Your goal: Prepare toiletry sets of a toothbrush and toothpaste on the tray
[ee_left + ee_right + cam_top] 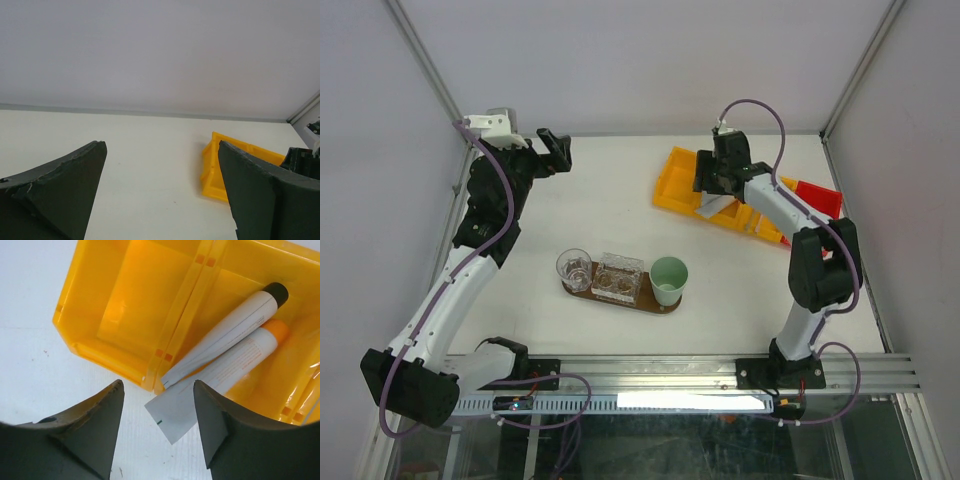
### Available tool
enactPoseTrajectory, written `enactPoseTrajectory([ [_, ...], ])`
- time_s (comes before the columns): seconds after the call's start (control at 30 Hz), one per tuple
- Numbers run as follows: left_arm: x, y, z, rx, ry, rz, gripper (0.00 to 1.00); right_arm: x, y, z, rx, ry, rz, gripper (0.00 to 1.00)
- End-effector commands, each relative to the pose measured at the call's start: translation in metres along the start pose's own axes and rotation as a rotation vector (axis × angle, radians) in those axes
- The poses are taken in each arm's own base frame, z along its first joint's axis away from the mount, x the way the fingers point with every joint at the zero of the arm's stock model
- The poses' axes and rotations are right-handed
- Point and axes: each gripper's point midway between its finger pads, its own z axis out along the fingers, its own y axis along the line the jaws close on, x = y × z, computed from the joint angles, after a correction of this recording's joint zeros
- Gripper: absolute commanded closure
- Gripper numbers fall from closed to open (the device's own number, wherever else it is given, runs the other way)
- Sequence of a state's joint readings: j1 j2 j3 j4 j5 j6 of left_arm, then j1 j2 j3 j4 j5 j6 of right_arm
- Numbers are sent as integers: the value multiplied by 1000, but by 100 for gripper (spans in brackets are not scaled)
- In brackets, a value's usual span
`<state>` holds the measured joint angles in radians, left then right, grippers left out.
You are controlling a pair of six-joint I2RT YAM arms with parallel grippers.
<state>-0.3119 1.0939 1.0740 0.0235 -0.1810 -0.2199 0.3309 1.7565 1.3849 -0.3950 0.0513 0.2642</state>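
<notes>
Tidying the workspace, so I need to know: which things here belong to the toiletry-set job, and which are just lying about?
Job in hand:
black-capped tube
orange-capped tube
tray
yellow bin

Just lying about:
mint-green cup
clear glass
red piece

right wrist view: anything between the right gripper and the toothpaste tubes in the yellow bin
Nothing visible does. The right gripper hangs with jaws apart at the near wall of the yellow bin, and the tail of the orange-capped tube pokes over that wall between them. The black-capped tube lies against it.
</notes>
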Motion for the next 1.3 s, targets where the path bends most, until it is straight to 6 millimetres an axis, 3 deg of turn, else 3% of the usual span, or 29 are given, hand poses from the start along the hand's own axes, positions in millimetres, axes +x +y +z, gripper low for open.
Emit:
enactPoseTrajectory([
  [0.0, -33, -4, -2, 14, -82, -2, 1, -34, -9, 1, 93, -87, 37, 41],
  [0.2, -28, -5, 1, 23, -65, -5, 1, -43, -31, -4, 132, -94, 20, 46],
  [0.3, -28, -6, 1, 23, -66, -9, 1, -39, -21, 1, -3, -58, -133, 48],
  [0.37, -29, -6, 0, 26, -69, -13, 1, -37, -24, 6, 11, -21, -179, 48],
  [0.43, -30, -7, -1, 29, -70, -16, 1, -40, -33, 6, 93, 2, -80, 61],
  [0.53, -30, -8, -1, 35, -69, -19, 1, -35, -15, 8, 69, 16, 106, 59],
  [0.6, -30, -7, -1, 32, -68, -19, 1, -28, -3, 12, 56, 7, 137, 57],
  [0.8, -30, -5, 0, 21, -69, -15, 1, -13, -4, 22, 125, 43, 152, 52],
  [1.27, -26, -6, 3, 24, -56, -15, 1, 4, -17, 30, 198, 73, 139, 63],
])
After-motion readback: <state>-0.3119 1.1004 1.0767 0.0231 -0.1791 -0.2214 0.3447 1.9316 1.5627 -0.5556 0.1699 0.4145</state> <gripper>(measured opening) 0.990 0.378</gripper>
